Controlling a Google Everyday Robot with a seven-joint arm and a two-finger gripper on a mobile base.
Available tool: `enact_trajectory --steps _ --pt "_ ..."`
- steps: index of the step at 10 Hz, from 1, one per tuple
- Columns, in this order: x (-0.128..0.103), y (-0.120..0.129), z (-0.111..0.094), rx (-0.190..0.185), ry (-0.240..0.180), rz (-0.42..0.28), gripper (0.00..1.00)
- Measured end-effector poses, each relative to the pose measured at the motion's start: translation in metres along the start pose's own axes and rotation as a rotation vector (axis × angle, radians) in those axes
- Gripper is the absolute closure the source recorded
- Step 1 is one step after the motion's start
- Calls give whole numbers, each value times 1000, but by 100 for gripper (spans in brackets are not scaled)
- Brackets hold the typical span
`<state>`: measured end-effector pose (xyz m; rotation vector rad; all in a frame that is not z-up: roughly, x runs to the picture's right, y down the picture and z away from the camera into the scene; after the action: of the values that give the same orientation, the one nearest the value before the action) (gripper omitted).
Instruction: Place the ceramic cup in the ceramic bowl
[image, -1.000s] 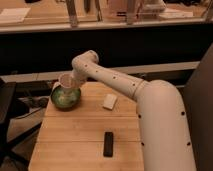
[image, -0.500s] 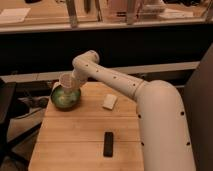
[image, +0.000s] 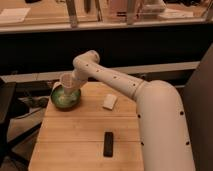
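Your gripper (image: 72, 84) has its fingers clamped on the ceramic cup (image: 66, 80), directly above the ceramic bowl (image: 67, 105) near the table's (image: 75, 130) far-left edge. The white block (image: 109, 101) lies well right of the fingers.

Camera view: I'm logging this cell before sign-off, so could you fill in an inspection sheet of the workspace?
Surface: wooden table, plank top, nothing spilled.
Job's things: ceramic cup upright at the arm's end, over the ceramic bowl. The bowl stands at the table's far left corner. Whether the cup touches the bowl cannot be told.
Clutter: white block right of the bowl, apart from it. Black bar near the front edge.
Grippers: gripper above the bowl, shut on the cup.
Cables: dark cords on the floor just left of the table.
Surroundings: long counter behind the table.
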<state>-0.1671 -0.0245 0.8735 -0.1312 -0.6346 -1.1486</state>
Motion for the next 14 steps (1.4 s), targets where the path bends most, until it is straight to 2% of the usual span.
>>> enact_trajectory --steps 14 --pt "1 6 8 -21 -19 20 100"
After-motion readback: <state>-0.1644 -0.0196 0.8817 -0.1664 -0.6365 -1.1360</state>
